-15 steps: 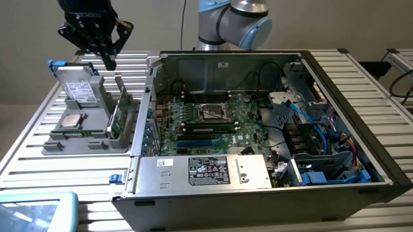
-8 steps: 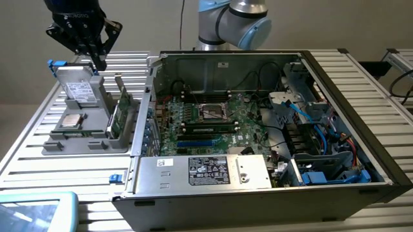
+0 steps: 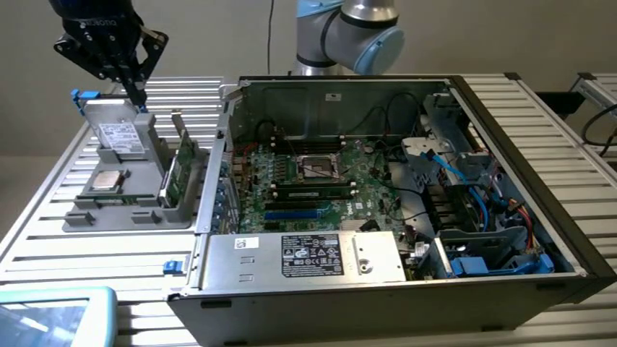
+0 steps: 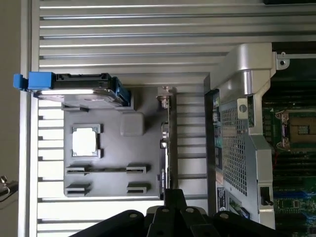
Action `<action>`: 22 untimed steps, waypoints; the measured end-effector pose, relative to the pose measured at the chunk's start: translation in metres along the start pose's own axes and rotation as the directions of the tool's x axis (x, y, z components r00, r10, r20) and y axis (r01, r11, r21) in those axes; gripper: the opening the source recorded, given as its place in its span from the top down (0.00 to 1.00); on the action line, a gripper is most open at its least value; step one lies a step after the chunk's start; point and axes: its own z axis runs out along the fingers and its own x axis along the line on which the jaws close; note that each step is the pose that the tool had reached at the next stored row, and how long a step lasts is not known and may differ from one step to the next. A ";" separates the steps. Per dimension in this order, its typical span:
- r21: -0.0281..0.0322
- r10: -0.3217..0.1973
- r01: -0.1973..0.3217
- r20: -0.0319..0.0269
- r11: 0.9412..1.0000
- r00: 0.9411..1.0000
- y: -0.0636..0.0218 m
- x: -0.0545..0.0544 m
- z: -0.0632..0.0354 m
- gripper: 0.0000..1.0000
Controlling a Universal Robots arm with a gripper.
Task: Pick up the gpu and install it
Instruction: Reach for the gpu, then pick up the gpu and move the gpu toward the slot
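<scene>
While gripper hovers over tray, gpu stands on edge, untouched.
Prob. light, stiff, fragile pcb: take by top edge, not the chips; pincer together.

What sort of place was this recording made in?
Probably a robotics lab bench set up for PC assembly: an open computer case on a slatted aluminium table, a grey parts tray holding the gpu and a hard drive, and the gripper above the tray.

The exterior view stands back, angled down over the computer case and the tray below the gripper. The wrist view looks straight down past the gripper, sharing the tray and part of the computer case.
</scene>
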 end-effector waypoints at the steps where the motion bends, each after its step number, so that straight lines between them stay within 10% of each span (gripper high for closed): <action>1: 0.000 -0.002 0.002 0.000 1.000 1.000 0.0009 0.002 0.0001 0.89; 19: 0.000 -0.008 0.008 0.000 1.000 1.000 0.0046 0.005 0.0012 0.89; 22: 0.000 -0.008 0.008 0.000 1.000 1.000 0.0046 0.005 0.0012 0.76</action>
